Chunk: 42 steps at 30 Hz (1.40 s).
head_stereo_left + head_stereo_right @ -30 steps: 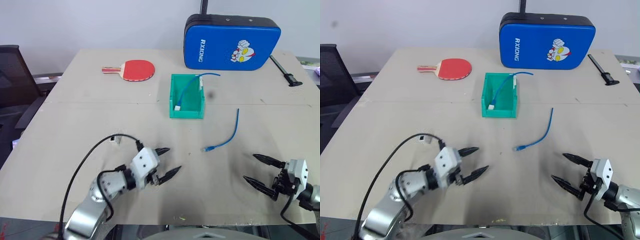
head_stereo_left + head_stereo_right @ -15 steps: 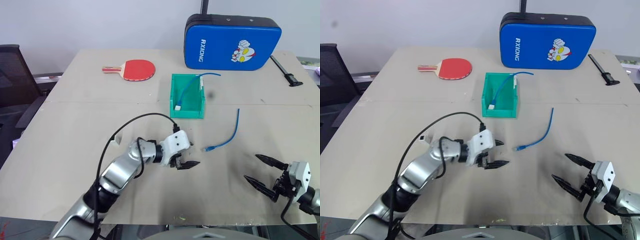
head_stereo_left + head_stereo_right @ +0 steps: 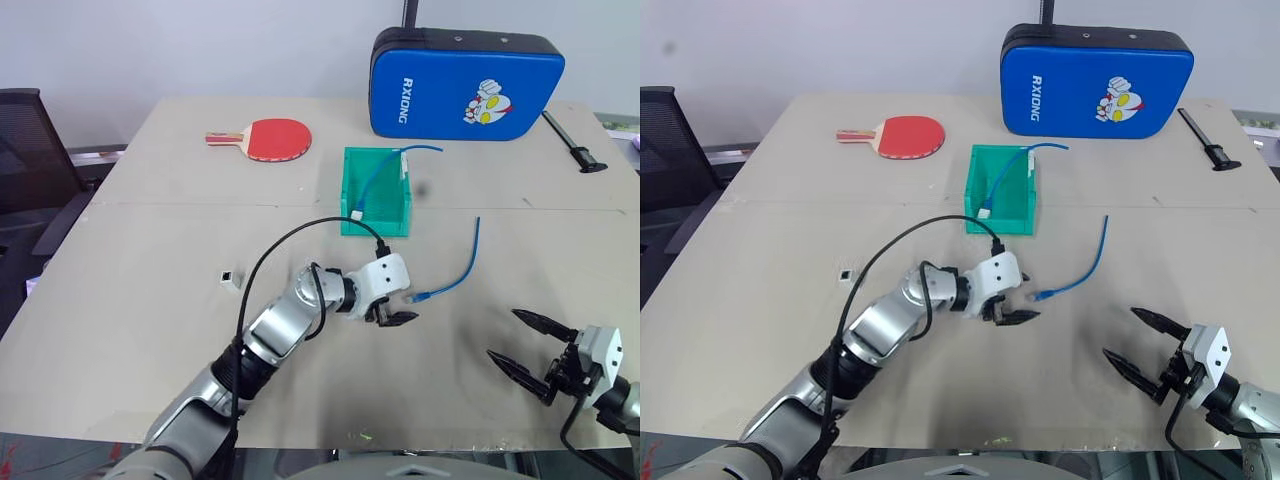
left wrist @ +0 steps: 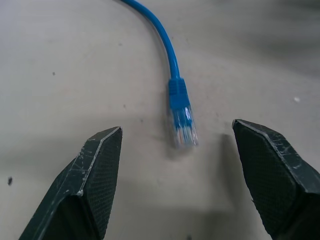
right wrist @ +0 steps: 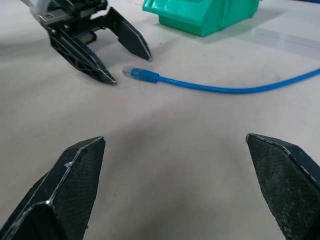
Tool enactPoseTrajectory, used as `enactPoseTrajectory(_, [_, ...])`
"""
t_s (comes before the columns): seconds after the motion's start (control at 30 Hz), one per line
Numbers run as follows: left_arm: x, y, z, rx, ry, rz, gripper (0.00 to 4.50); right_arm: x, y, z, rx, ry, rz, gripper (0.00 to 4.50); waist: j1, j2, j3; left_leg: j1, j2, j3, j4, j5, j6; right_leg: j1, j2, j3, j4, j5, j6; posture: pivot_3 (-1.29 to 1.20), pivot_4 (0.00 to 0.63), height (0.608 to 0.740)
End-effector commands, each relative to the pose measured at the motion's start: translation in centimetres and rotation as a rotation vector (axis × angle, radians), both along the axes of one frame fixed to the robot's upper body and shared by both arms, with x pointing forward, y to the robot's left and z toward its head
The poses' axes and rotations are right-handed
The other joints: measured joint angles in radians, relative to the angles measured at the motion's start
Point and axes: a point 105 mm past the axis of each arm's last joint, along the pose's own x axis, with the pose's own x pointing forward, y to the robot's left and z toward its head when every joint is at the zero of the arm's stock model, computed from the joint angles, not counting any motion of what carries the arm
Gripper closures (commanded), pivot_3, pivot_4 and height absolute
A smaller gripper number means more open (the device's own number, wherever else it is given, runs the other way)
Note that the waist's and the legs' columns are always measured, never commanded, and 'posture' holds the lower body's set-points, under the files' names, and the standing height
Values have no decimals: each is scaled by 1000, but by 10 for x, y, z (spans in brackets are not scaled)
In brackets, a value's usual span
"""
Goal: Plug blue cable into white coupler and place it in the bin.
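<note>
Beige tabletop (image 3: 150, 300) carries the blue cable (image 3: 462, 268), thin, bright, gently curved, its clear plug (image 4: 183, 129) lying flat just ahead of the left claw (image 3: 398, 308), whose fingers spread wide and empty. Right claw (image 3: 528, 345) gapes wide too, well apart from the cable.

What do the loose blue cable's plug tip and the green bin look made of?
Blue cable: glossy rubbery jacket; its tip looks like clear hard plastic, with contacts showing through. Bin: likely molded plastic, judging by its thin, uniformly green, slightly shiny walls.
</note>
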Motion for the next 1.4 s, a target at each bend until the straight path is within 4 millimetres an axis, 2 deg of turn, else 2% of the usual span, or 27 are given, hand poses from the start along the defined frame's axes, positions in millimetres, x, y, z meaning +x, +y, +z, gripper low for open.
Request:
enactPoseTrajectory(0.03, [3,-4,4,-5,-23,-1,933,-1,-6,11,-21,-47,-9,43,0,0,0,0,0,0,0,0,0,0,1,1,0,0,0,0,150,728])
enactPoseTrajectory(0.1, [3,-5,3,0,-20,-4,933,-2,-6,10,-23,-46,-9,43,0,0,0,0,0,0,0,0,0,0,1,1,0,0,0,0,150,728])
enactPoseTrajectory(0.2, [2,-5,2,8,-17,-11,1702,-2,-5,10,-21,-48,-12,0,0,0,0,0,0,0,0,0,0,0,2,3,0,0,0,0,150,728])
enactPoseTrajectory(0.23, [2,-5,2,9,-15,-12,2105,-2,-5,9,-20,-49,-12,0,0,0,0,0,0,0,0,0,0,0,2,3,0,0,0,0,150,728])
enactPoseTrajectory(0.27, [3,-5,2,7,-13,-13,2917,-1,-4,9,-21,-50,-13,0,0,0,0,0,0,0,0,0,0,0,2,4,0,0,0,0,150,728])
enactPoseTrajectory(0.3, [2,-5,2,3,-6,-12,3019,-1,-5,9,-21,-51,-14,0,0,0,0,0,0,0,0,0,0,0,2,4,0,0,0,0,150,728])
enactPoseTrajectory(0.4, [1,-1,-3,3,14,-15,4412,-1,-5,9,-22,-52,-16,0,0,0,0,0,0,0,0,0,0,0,2,4,0,0,0,0,150,728])
enactPoseTrajectory(0.57, [-4,-1,4,-93,59,-37,4412,-3,1,9,29,14,-11,0,0,0,0,0,0,1,0,0,0,0,2,4,0,0,0,0,150,728])
enactPoseTrajectory(0.77, [-9,-11,41,-464,396,31,4412,-8,34,19,297,307,23,0,1,-2,1,-1,1,1,1,0,0,-2,2,5,2,0,0,0,150,728])
enactPoseTrajectory(0.83, [-16,-12,52,-569,507,16,4412,-2,47,30,422,369,21,0,0,-4,1,-1,1,0,2,0,0,-2,1,5,3,0,-1,0,150,728])
enactPoseTrajectory(0.93, [-26,-10,68,-689,647,-16,4412,15,60,53,623,367,17,0,-9,-7,2,0,1,0,2,0,0,-2,2,6,4,0,-1,0,150,728])
enactPoseTrajectory(1.1, [-40,-6,74,-708,724,-73,4412,32,72,75,769,384,66,0,-10,-8,3,-1,0,-1,2,0,0,-3,3,5,5,0,-1,0,150,728])
enactPoseTrajectory(1.3, [-43,-9,73,-705,740,-79,4412,32,86,88,815,418,171,0,-10,-9,3,-2,-1,0,2,-1,1,-3,3,7,3,0,-1,0,150,728])
enactPoseTrajectory(1.4, [-43,-10,72,-707,747,-72,4500,30,91,92,805,421,212,831,-10,-9,3,-2,-1,0,2,-1,1,-3,3,8,3,0,-1,0,150,728])
